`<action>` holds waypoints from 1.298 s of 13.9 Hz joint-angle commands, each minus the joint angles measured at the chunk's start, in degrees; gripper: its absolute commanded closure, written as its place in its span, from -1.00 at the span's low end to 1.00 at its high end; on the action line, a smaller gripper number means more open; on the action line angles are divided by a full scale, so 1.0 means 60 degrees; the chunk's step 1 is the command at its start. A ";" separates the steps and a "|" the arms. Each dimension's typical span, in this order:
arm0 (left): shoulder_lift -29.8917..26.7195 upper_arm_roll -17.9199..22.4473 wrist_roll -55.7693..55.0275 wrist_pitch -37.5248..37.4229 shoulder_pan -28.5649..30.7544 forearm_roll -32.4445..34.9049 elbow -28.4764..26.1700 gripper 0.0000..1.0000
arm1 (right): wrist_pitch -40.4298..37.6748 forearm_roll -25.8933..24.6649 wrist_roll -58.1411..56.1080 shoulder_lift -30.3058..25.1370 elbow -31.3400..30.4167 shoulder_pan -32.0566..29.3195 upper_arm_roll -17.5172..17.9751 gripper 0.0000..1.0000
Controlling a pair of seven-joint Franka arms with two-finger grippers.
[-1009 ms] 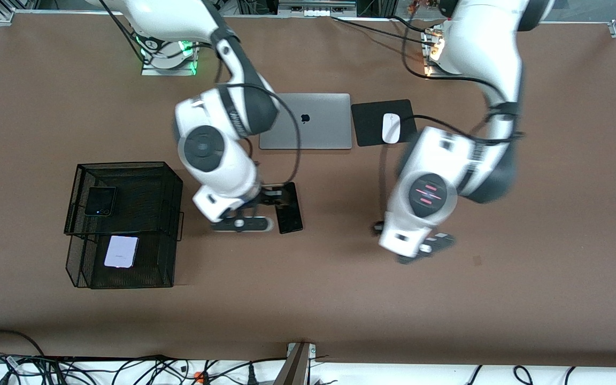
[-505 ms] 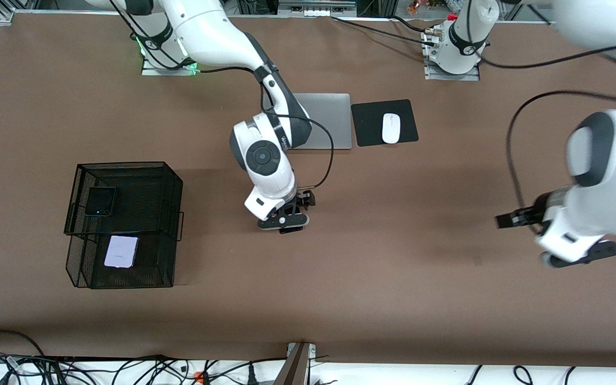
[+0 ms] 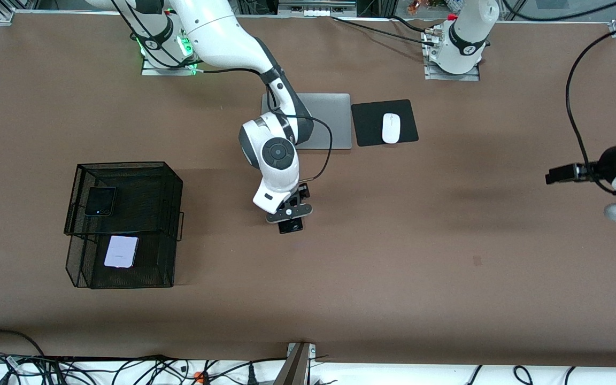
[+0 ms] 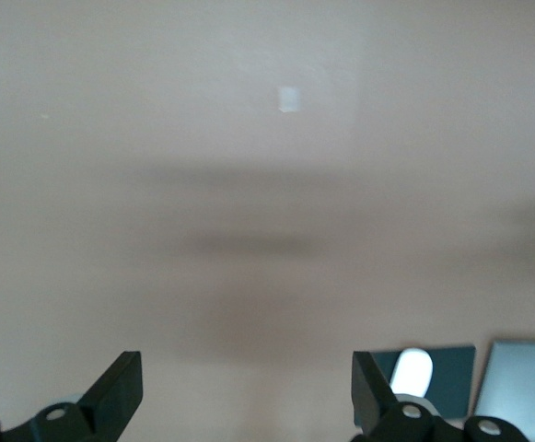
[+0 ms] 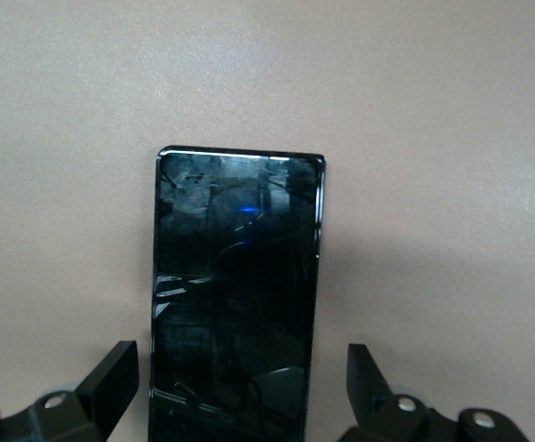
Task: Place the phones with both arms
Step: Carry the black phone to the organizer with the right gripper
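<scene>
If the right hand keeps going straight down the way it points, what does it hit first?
Most likely the slim black phone: the right hand is open and points at it, a finger on either side. How high it hangs above the table I cannot tell.

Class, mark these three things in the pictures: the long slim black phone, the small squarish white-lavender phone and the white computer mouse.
Long slim black phone (image 5: 238,295): right wrist view, middle of its screen.
Small squarish white-lavender phone (image 3: 121,251): front view, middle of its face.
White computer mouse (image 3: 391,128): front view, middle of its top.
</scene>
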 commanded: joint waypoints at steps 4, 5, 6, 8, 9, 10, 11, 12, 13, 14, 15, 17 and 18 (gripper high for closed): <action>-0.1705 -0.2325 0.0126 0.0194 0.1538 0.0442 -0.1544 -1.00 | 0.0557 -0.0122 0.0001 -0.0030 -0.0340 0.0163 0.0005 -1.00; -0.1765 -0.2355 0.0141 0.0238 0.1538 0.0442 -0.1618 -1.00 | 0.0616 -0.0107 0.0001 0.0028 -0.0340 0.0163 -0.0010 -1.00; -0.1780 -0.2384 0.0141 0.0238 0.1523 0.0442 -0.1619 -1.00 | 0.0689 -0.0107 0.0001 0.0072 -0.0340 0.0192 -0.0010 -1.00; -0.1925 -0.2414 0.0141 0.0165 0.1523 0.0442 -0.1634 -1.00 | 0.0835 -0.0107 0.0001 0.0175 -0.0354 0.0207 0.0005 -1.00; -0.1999 -0.2384 0.0126 0.0165 0.1523 0.0442 -0.1619 -1.00 | 0.0880 -0.0107 0.0001 0.0233 -0.0340 0.0236 0.0005 -1.00; -0.2043 -0.2355 0.0112 0.0151 0.1523 0.0442 -0.1605 -1.00 | 0.0909 -0.0107 0.0001 0.0263 -0.0340 0.0251 -0.0010 -1.00; -0.2029 -0.2297 0.0054 0.0165 0.1523 0.0427 -0.1488 -1.00 | 0.1011 -0.0093 0.0001 0.0307 -0.0354 0.0251 -0.0010 -1.00; -0.1985 -0.2282 -0.0092 0.0180 0.1523 0.0383 -0.1371 -1.00 | 0.1172 -0.0078 0.0030 0.0322 -0.0354 0.0251 0.0005 -0.88; -0.1942 -0.2282 -0.0151 0.0180 0.1523 0.0397 -0.1312 -1.00 | 0.1217 -0.0078 0.0031 0.0322 -0.0398 0.0251 0.0005 -0.51; -0.1927 -0.2267 -0.0152 0.0194 0.1523 0.0427 -0.1326 -1.00 | 0.1203 -0.0078 0.0031 0.0293 -0.0398 0.0251 -0.0010 0.16; -0.1926 -0.2267 -0.0152 0.0224 0.1581 0.0427 -0.1326 -1.00 | 0.1202 -0.0078 0.0016 0.0292 -0.0413 0.0251 -0.0010 0.54; -0.1941 -0.2267 -0.0123 0.0195 0.1771 0.0427 -0.1355 -1.00 | 0.1159 -0.0049 -0.0028 0.0147 -0.0398 0.0222 -0.0097 1.00; -0.1956 -0.2267 -0.0123 0.0195 0.1830 0.0427 -0.1370 -1.00 | 0.0984 -0.0048 -0.0057 -0.0188 -0.0427 0.0207 -0.0315 1.00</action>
